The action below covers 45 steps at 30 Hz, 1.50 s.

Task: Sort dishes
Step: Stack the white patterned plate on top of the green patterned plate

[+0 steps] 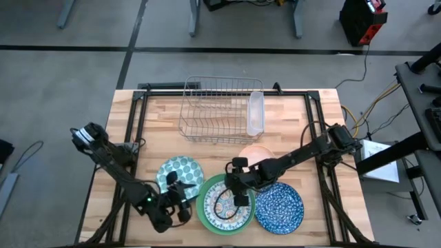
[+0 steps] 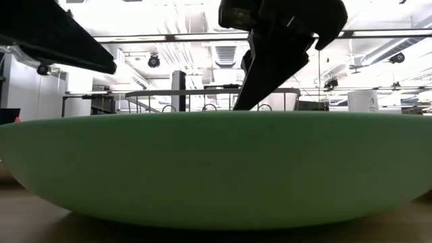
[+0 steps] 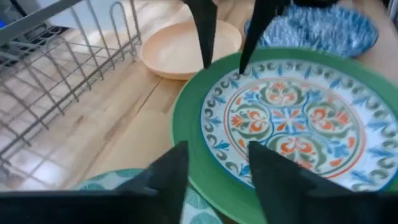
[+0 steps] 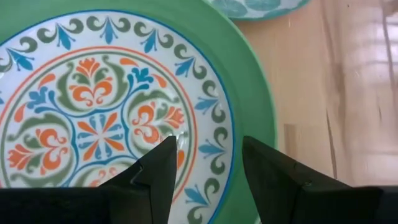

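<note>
The large green plate (image 1: 204,209) lies near the table's front edge with the white floral-patterned plate (image 1: 227,204) resting flat in it. To its left lies the green-dotted plate (image 1: 180,172), to its right the blue speckled plate (image 1: 280,207), and behind it the peach-pink bowl (image 1: 257,154). My right gripper (image 4: 208,168) points down, open, close above the floral plate's far rim (image 3: 231,79). My left gripper (image 3: 217,174) hovers open over the green plate's left rim (image 3: 186,143), beside the dotted plate.
The silver wire rack (image 1: 217,107) stands at the back centre, with a clear plastic tray (image 1: 255,114) along its right side. Bare wood shows between the rack and the dishes. In the low view the green plate (image 2: 216,169) fills the foreground.
</note>
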Each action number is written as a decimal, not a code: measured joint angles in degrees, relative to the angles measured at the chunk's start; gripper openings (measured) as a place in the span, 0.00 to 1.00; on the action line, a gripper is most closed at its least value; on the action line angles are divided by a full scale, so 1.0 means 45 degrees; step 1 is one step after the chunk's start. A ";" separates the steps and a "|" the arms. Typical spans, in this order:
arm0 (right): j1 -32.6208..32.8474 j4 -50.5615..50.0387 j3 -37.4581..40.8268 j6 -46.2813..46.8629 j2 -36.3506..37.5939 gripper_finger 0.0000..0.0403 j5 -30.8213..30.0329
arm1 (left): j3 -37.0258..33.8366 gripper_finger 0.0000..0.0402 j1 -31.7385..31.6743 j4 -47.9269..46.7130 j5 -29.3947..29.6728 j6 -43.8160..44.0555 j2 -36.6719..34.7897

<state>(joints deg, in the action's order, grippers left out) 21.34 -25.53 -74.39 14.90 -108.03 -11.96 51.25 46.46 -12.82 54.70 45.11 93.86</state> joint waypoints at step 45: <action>0.0876 -0.0059 0.2036 0.6021 0.0095 0.41 -0.0680 | 0.0835 0.00 -0.1569 0.3987 -0.5853 -0.2853 0.3953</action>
<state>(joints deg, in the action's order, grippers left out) 25.28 -25.80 -65.23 42.00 -107.61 -15.02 55.00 39.40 5.13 28.36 32.27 111.65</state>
